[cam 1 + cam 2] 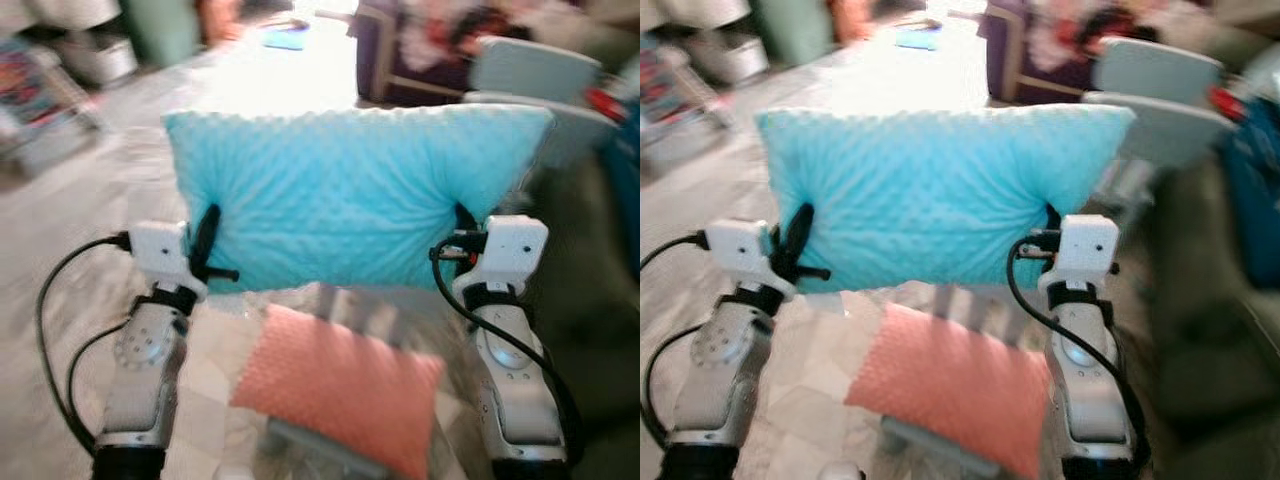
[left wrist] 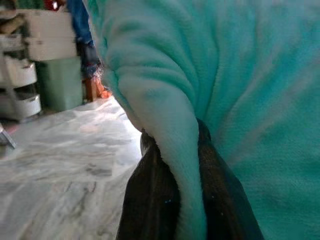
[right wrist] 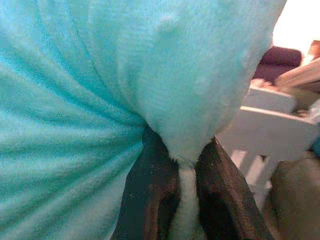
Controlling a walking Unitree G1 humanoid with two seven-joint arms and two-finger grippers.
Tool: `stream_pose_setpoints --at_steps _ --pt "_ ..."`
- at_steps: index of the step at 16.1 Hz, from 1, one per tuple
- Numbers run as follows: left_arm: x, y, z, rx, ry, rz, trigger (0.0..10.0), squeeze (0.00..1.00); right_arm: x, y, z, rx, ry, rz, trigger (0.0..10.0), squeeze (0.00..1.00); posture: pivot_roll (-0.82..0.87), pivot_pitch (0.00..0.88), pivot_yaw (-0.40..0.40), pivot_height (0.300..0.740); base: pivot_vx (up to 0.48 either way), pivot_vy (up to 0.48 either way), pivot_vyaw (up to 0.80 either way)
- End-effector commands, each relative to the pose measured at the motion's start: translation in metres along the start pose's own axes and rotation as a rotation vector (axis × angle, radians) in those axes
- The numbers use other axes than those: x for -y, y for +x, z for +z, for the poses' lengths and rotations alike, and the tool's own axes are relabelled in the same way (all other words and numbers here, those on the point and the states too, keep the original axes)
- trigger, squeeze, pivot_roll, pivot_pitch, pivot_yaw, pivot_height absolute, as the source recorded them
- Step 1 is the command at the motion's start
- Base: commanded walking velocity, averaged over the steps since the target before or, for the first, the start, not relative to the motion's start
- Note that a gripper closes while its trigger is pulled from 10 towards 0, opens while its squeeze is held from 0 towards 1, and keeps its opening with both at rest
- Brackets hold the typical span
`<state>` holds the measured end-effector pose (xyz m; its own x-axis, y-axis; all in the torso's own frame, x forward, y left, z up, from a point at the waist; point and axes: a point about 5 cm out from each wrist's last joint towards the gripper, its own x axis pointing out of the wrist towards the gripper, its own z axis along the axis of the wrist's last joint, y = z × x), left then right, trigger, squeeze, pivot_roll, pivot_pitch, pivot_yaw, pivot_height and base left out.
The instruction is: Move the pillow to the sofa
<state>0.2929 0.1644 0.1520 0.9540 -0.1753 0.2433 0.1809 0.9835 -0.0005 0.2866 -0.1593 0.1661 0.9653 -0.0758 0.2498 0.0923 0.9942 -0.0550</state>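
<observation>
Blue pillow (image 1: pixel 345 195) is held up in the air in front of the robot, broad face toward the camera, clear of the floor (image 1: pixel 90 290). Left gripper (image 1: pixel 207 247) is clamped on the pillow's left edge near the lower corner; right gripper (image 1: pixel 466 232) is clamped on the right edge, near its lower corner. In both wrist views the jaws are seen nearly closed, with a pinched fold of fleece squeezed between the black fingers (image 2: pixel 150 200) and (image 3: pixel 220 195). A pink pillow (image 1: pixel 340 385) lies below, on what looks like a light grey chair (image 1: pixel 300 445), though blur makes that uncertain; it is not touched by the blue one. Head views are blurred, so the robot is probably walking or turning: carry phase is judged to be in hand, placement not yet done. Dark upholstered seating is seen at the right edge (image 1: pixel 585 300) and a purple seat (image 1: pixel 420 55) further back; which one is the target sofa cannot be told. For a clean carry, both pinches should be kept tight and the arms kept level and equally spaced, so the fleece is not pulled out of either grip. The pillow should be kept high enough to clear the chair and the pink pillow. Release should be held off until the pillow is fully over the seat cushion, then both jaws opened together.
</observation>
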Motion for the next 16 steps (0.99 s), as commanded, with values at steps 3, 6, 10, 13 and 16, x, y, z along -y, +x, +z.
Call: stream_pose_setpoints --at_steps 3,6,10,13,16 --pt "0.007 -0.001 0.001 -0.011 -0.026 -0.028 0.0 0.00 0.000 0.000 0.008 0.026 0.001 -0.009 0.0 0.00 -0.03 0.086 -0.044 0.740 0.000 0.000 0.00" --pt "0.011 0.000 0.000 -0.027 -0.058 -0.043 0.0 0.00 -0.001 0.000 0.008 0.024 0.004 -0.011 0.0 0.00 -0.03 0.083 -0.042 0.740 0.000 0.000 0.00" --pt "0.011 0.001 -0.004 -0.067 -0.062 -0.014 0.2 0.00 -0.003 0.001 0.007 0.014 0.035 0.003 0.0 0.00 -0.03 0.079 -0.046 0.740 0.000 0.000 0.00" --pt "0.012 -0.001 -0.007 -0.083 -0.078 -0.005 0.0 0.00 -0.006 0.001 0.008 0.014 0.023 0.022 0.0 0.00 -0.03 0.081 -0.053 0.740 0.000 0.000 0.00" --pt "0.016 -0.002 -0.008 -0.093 -0.083 -0.004 0.0 0.00 -0.006 0.001 0.007 0.006 0.026 0.035 0.0 0.00 -0.03 0.086 -0.063 0.740 0.000 0.000 0.00"
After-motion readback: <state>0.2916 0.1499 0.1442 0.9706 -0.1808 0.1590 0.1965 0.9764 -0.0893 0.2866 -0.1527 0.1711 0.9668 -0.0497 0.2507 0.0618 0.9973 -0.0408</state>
